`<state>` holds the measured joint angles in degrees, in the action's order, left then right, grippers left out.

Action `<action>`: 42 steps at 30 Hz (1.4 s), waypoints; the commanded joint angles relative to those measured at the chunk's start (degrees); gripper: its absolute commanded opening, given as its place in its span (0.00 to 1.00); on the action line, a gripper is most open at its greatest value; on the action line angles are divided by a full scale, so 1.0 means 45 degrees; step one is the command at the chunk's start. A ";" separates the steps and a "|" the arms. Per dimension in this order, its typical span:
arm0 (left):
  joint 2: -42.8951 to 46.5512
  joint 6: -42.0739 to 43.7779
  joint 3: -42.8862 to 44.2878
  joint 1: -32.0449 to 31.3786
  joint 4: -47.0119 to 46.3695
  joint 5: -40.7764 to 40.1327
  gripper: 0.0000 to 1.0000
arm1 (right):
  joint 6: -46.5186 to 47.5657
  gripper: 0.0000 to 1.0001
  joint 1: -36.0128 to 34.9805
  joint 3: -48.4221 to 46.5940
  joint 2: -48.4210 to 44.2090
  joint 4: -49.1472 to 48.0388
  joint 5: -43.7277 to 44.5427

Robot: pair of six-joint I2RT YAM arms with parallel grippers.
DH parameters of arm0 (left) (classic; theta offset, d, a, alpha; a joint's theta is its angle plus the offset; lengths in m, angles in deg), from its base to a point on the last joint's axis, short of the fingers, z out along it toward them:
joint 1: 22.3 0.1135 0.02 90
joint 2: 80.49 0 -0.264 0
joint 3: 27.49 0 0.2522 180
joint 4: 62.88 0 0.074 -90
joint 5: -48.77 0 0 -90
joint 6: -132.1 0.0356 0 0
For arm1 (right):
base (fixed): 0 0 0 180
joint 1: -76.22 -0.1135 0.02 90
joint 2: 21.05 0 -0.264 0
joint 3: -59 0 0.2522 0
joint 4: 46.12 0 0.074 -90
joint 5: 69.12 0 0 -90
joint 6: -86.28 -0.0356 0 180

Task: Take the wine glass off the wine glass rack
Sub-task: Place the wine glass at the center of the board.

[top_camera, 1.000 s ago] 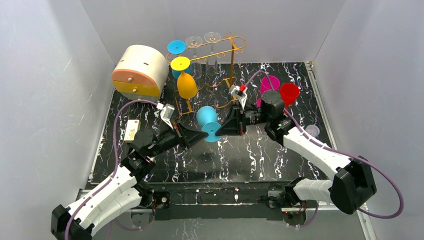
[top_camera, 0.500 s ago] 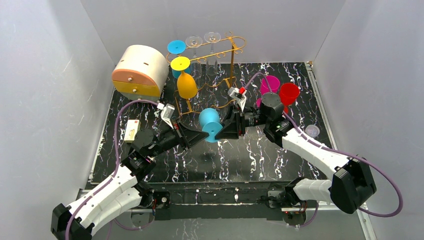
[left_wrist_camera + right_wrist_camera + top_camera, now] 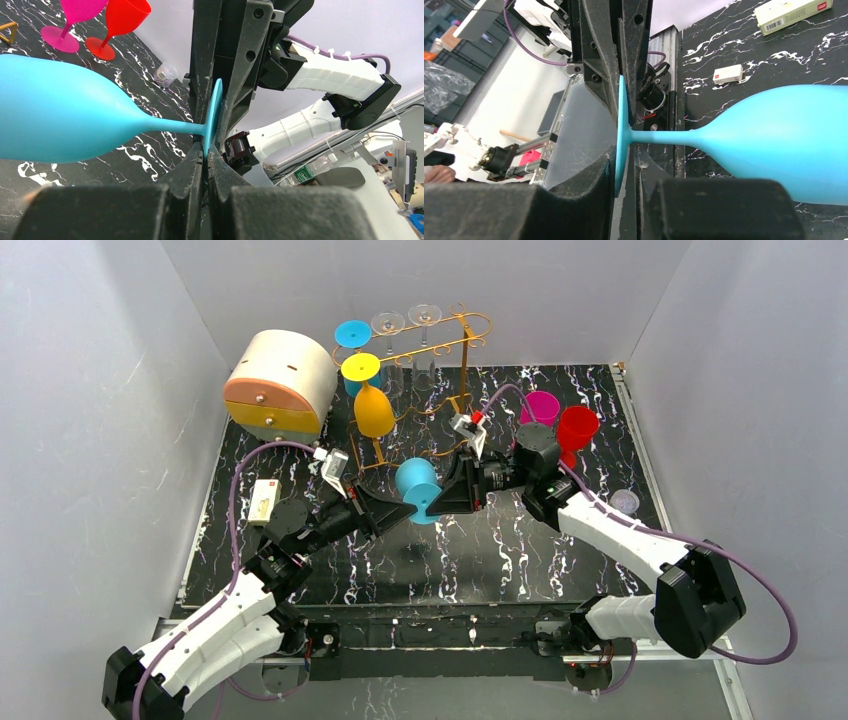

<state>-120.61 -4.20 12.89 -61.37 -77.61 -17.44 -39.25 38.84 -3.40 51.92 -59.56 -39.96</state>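
A blue wine glass [image 3: 415,480] hangs on its side above the middle of the table, clear of the golden wire wine glass rack [image 3: 462,340] at the back. My left gripper [image 3: 408,510] [image 3: 206,152] is shut on the rim of the glass's foot from the left. From the right, my right gripper [image 3: 438,502] [image 3: 626,150] straddles the same foot. One finger touches the disc and a narrow gap shows at the other. The bowl [image 3: 784,150] points toward the rack.
A yellow glass [image 3: 372,410], a blue one [image 3: 352,334] and two clear ones [image 3: 388,322] hang on the rack. The cream-and-orange drawer box [image 3: 280,385] stands back left. Magenta [image 3: 540,405] and red [image 3: 577,425] glasses stand right, with a small clear cup [image 3: 624,502] nearer and a small carton [image 3: 262,500] at left.
The right arm has slid a little to the left along the glass's foot. The blue glass has shifted slightly up and left. The left gripper keeps its hold.
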 commanded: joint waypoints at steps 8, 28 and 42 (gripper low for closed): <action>0.0590 0.0208 -0.0047 0.0033 -0.0079 0.0091 0.00 | -0.0660 0.10 -0.0043 -0.0448 0.0307 -0.1434 0.0595; 0.1428 0.1631 0.2615 0.0031 0.7369 -0.3245 0.98 | 0.4797 0.01 -0.0180 0.2291 -0.1545 -0.1236 0.2372; -0.0814 0.1201 0.4656 0.0083 1.1621 -0.6787 0.98 | 1.4025 0.01 -0.0460 0.3960 -0.2705 0.2479 0.1518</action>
<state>-123.23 2.77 32.10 -61.09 -29.66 -43.82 9.58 37.09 13.17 43.36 -52.17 -31.72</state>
